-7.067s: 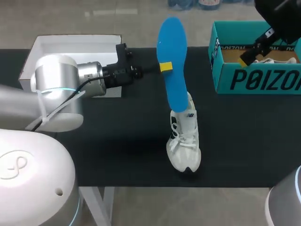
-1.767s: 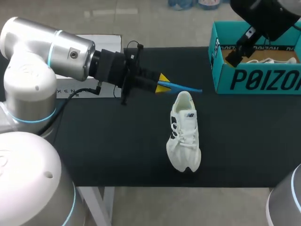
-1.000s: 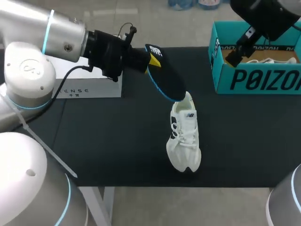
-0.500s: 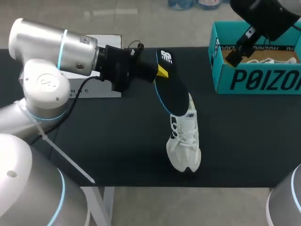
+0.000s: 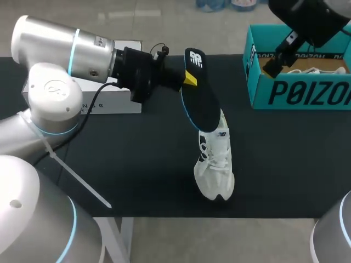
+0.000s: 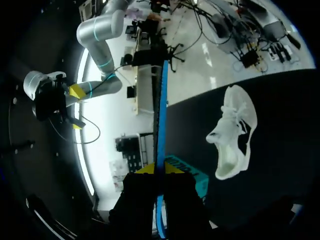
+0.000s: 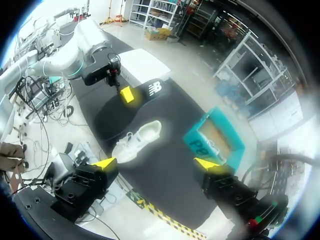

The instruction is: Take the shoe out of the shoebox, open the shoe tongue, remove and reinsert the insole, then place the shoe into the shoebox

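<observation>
Foam-light and bendy, I judge, the insole (image 5: 200,104) is pinched near its upper end by my left gripper (image 5: 190,78), lower tip at the shoe's (image 5: 215,164) heel mid-table; my right gripper (image 7: 157,167) hangs spread above the shoebox (image 5: 296,93).

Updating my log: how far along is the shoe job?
Done: the white shoe lies outside the teal shoebox, insole out. In hand: the left end effector grips the insole, its lower end at the shoe's opening. Left: seating the insole, then boxing the shoe.
</observation>
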You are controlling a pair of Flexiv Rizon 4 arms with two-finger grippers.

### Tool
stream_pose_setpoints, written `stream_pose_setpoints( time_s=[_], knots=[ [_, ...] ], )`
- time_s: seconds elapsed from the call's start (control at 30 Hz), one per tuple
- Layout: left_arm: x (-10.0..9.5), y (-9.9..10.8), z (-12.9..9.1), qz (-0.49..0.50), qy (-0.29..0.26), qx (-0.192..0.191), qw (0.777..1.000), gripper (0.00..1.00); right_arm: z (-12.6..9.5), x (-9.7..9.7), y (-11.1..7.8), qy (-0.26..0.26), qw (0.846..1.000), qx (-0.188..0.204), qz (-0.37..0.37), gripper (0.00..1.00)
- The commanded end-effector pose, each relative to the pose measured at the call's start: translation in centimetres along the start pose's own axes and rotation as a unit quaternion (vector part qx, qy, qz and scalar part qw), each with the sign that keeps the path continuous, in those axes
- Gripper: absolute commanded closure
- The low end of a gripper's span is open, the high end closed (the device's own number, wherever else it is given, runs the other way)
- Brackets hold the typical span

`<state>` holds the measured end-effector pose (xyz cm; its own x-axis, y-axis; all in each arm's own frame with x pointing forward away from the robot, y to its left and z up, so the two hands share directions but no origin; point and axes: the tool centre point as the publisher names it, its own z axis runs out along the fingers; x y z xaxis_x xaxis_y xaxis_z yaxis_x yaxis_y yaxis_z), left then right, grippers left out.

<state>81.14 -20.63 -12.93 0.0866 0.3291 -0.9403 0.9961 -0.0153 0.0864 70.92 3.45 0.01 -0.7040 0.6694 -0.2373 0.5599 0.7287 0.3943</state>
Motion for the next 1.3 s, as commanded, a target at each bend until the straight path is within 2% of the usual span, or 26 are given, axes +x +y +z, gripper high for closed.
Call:
stream_pose_setpoints(
  time_s=[0.03,0.13,0.3,0.57,0.73,0.8,1.3],
  knots=[
    [1.8,0.9,0.3,0.067,-0.078,0.013,0.995,1.0,0.0,-0.1,0.2,0.001,1.0,0.002,0.0,0.0],
    [2.5,1.3,0.8,0.082,-0.118,0.011,0.99,1.0,0.0,-0.1,0.2,0.001,1.0,0.002,0.0,0.0],
    [2.4,1.9,2.0,0.104,-0.141,0.014,0.984,1.0,0.0,-0.1,0.2,0.001,1.0,0.002,0.0,0.0],
    [-0.7,2.8,2.9,0.146,-0.121,0.028,0.981,1.0,0.0,-0.1,0.2,0.001,1.0,0.002,0.0,0.0],
    [-0.9,3.3,2.7,0.151,-0.113,0.029,0.982,1.0,0.0,-0.1,0.2,0.001,1.0,0.002,0.0,0.0],
    [-0.8,3.7,2.4,0.131,-0.109,0.018,0.985,1.0,0.0,-0.1,0.2,0.001,1.0,0.002,0.0,0.0],
    [-0.8,3.7,2.4,0.131,-0.109,0.018,0.985,1.0,0.0,-0.1,0.2,0.001,1.0,0.002,0.0,0.0]
  ],
)
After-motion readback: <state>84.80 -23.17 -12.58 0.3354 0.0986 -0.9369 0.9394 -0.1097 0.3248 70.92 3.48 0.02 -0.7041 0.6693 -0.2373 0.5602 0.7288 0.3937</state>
